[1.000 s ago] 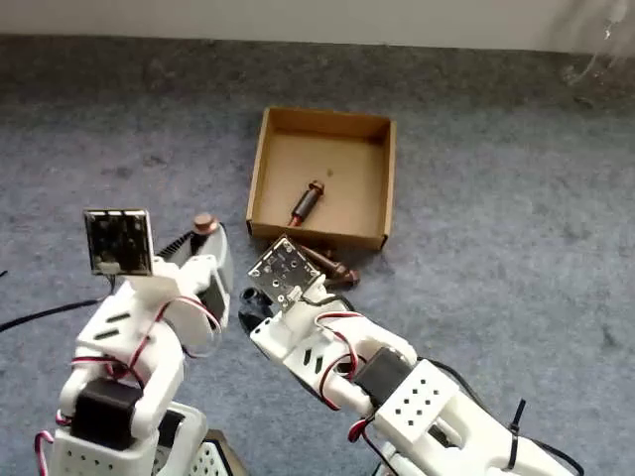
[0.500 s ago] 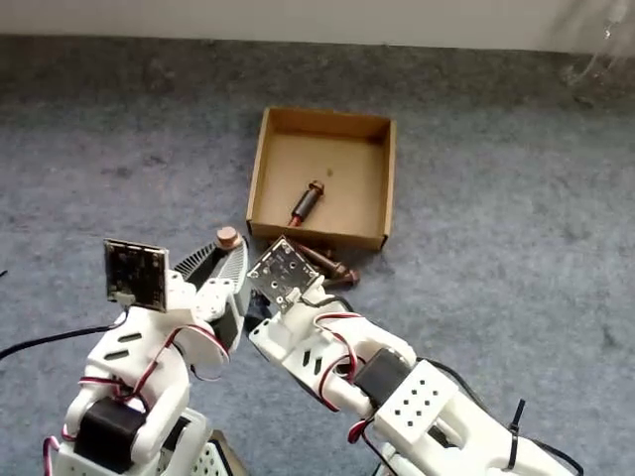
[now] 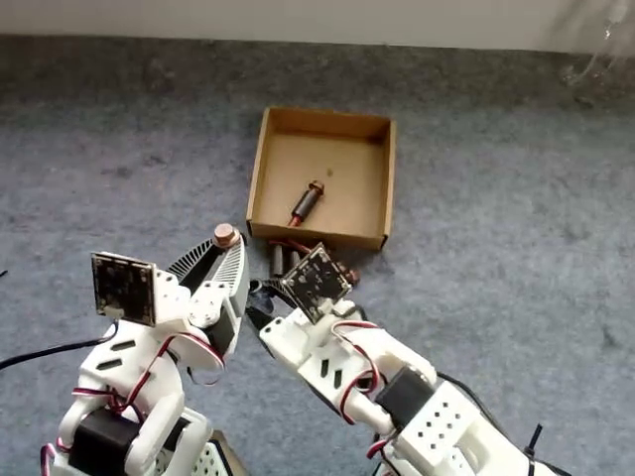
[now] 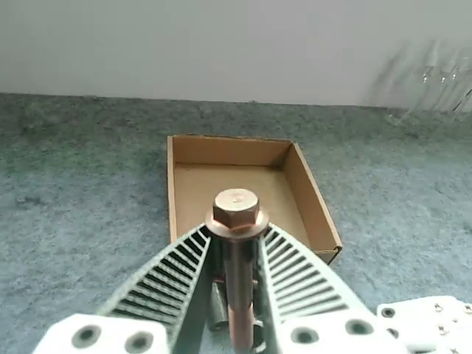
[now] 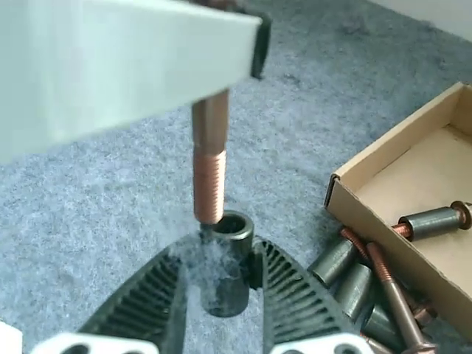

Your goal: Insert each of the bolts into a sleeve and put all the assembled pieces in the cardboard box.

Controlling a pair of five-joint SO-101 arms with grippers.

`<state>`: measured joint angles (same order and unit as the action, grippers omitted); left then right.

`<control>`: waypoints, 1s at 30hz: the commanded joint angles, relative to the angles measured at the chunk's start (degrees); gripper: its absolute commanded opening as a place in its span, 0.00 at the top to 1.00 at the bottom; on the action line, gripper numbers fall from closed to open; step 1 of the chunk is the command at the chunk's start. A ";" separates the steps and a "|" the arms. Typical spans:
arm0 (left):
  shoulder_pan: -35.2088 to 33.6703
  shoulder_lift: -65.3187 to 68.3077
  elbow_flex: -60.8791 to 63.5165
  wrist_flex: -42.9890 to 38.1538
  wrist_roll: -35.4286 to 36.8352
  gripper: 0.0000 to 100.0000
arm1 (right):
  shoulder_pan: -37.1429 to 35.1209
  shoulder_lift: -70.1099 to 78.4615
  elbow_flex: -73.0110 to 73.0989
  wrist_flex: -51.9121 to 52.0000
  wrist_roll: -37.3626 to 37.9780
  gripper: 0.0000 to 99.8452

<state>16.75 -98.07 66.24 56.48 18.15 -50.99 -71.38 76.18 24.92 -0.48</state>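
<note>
**A:** Copper-toned bolt (image 3: 225, 235), head up, is sitting in the left pincer (image 3: 224, 254) in the high view. The right pincer (image 3: 260, 295) is waiting just beside it, both near the cardboard box (image 3: 257, 174).

**B:** What is lying around the box?

**A:** It is holding one assembled piece (image 3: 307, 202). Loose sleeves and bolts (image 3: 286, 257) are lying on the grey tabletop (image 3: 496, 258) against its near wall.

**B:** And the left wrist view?

**A:** The left pincer (image 4: 236, 231) is squeezing the bolt (image 4: 236, 258) by its shank. Its hex head is poking out past the tips.

**B:** Right wrist view?

**A:** The right pincer (image 5: 220, 254) is pinching a dark sleeve (image 5: 227, 274), with the bore facing the bolt (image 5: 210, 169). The threaded tip is hanging just above the sleeve's rim, seemingly a little off the bore's centre.

**B:** So what is the next move turning on?

**A:** The two long axes are looking nearly parallel. I am judging that the tip is needing a slight sideways nudge over the bore before lowering, or the threads are risking catching on the rim.
</note>
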 commanded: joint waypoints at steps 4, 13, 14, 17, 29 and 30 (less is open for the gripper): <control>1.01 0.31 0.84 -0.88 -0.62 1.00 | 0.48 -7.87 -0.57 -2.15 -0.35 1.00; 3.47 -0.13 0.31 -0.79 -3.78 1.00 | -0.40 -7.87 -0.40 -2.15 -0.26 1.00; 3.74 -0.13 0.31 -0.79 -4.40 1.00 | -0.40 -7.87 -0.40 -2.15 -0.26 1.00; 3.65 -0.13 0.22 -0.88 -4.75 1.00 | -0.40 -8.22 0.66 -2.15 -0.26 1.00; 3.47 0.31 -4.35 -0.97 -5.45 1.00 | -0.48 -8.31 3.65 -2.15 -0.18 1.00; 3.56 0.31 -4.53 -0.97 -5.45 1.00 | -0.48 -8.31 3.82 -2.15 -0.09 1.00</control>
<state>18.77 -97.54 66.15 56.40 13.41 -50.73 -78.42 80.57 24.31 -0.57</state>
